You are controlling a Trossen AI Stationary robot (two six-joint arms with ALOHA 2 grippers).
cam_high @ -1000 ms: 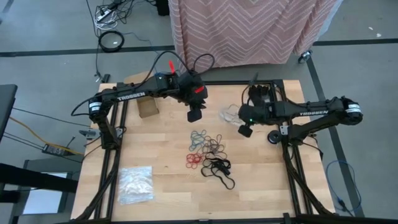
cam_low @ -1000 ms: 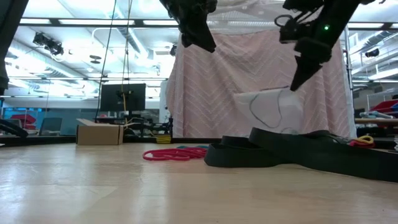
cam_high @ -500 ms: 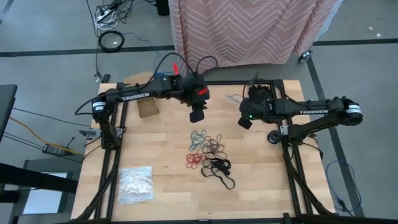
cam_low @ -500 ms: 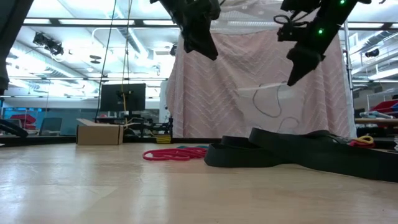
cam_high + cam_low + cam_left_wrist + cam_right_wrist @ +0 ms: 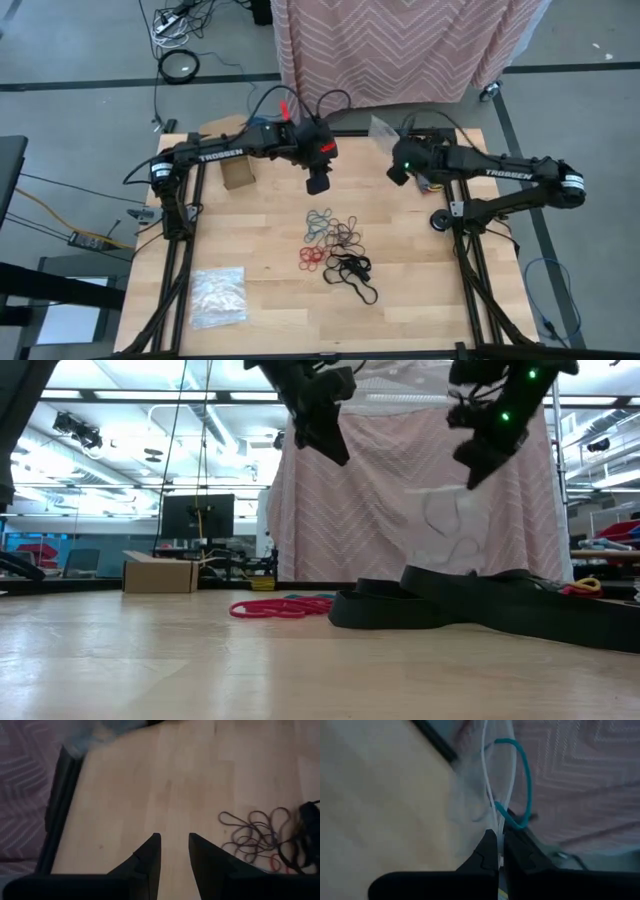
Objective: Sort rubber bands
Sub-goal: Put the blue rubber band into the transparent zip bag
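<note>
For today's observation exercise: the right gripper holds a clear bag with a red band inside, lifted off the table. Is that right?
Not quite. The band in the bag is teal, not red, as the right wrist view shows. The rest stands: the right gripper is shut on the clear bag, lifted off the table.

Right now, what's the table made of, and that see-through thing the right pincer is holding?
The table looks like pale wood with a smooth finish, as grain lines and plank seams show. The bag in the right pincer seems thin clear plastic: the cloth shows through it and it crinkles.
</note>
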